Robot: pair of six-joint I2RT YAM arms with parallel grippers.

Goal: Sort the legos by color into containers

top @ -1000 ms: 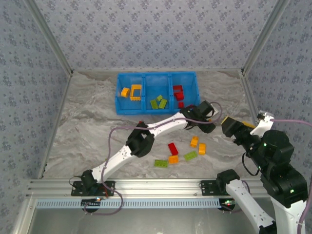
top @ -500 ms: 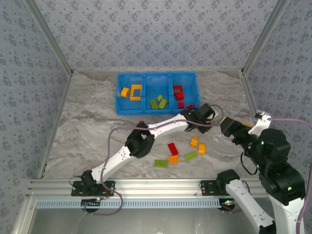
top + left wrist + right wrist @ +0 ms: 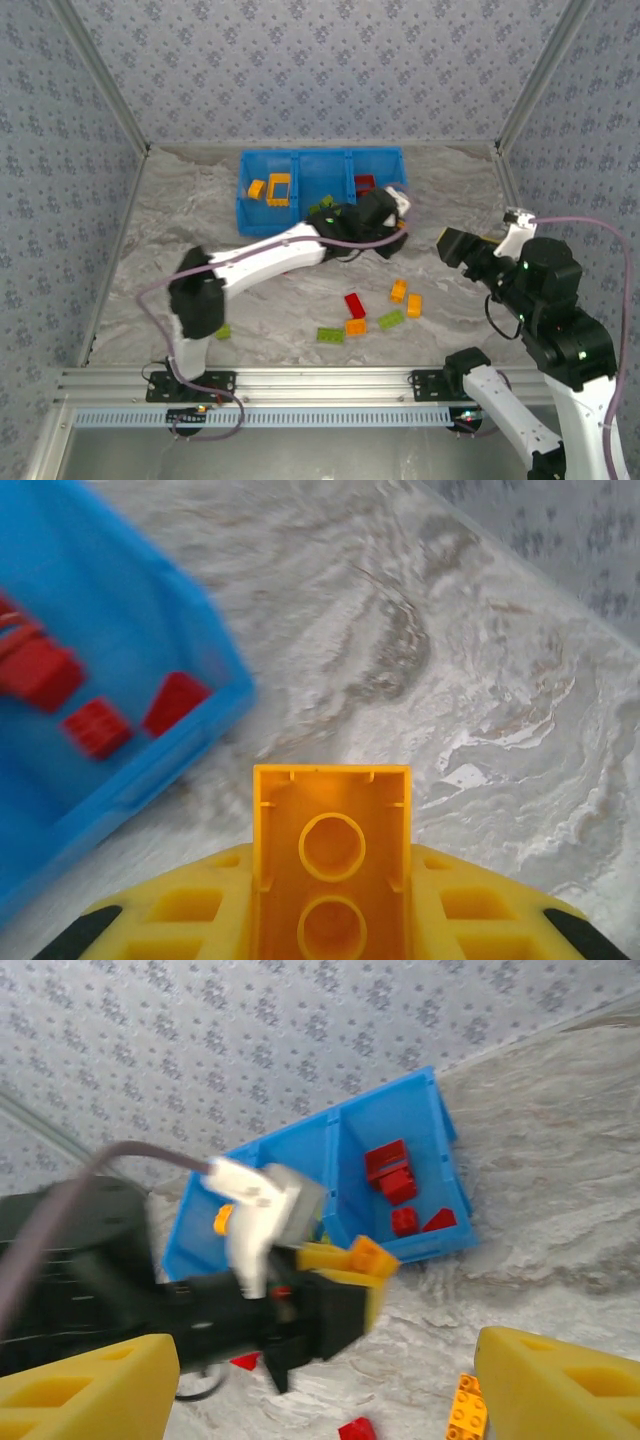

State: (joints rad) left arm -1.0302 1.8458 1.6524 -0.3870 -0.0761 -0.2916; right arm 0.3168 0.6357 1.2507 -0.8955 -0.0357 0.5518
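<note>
Blue bin (image 3: 110,610) blurred, edge-cropped; orange brick (image 3: 332,875) cropped below.

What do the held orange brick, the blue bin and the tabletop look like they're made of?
The brick: moulded plastic, smooth, slightly glossy; hollow underside with round tubes. The bin: plastic, thin smooth walls, uniform blue. The tabletop: marble-patterned, matte; probably printed sheet or laminate, can't confirm.
</note>
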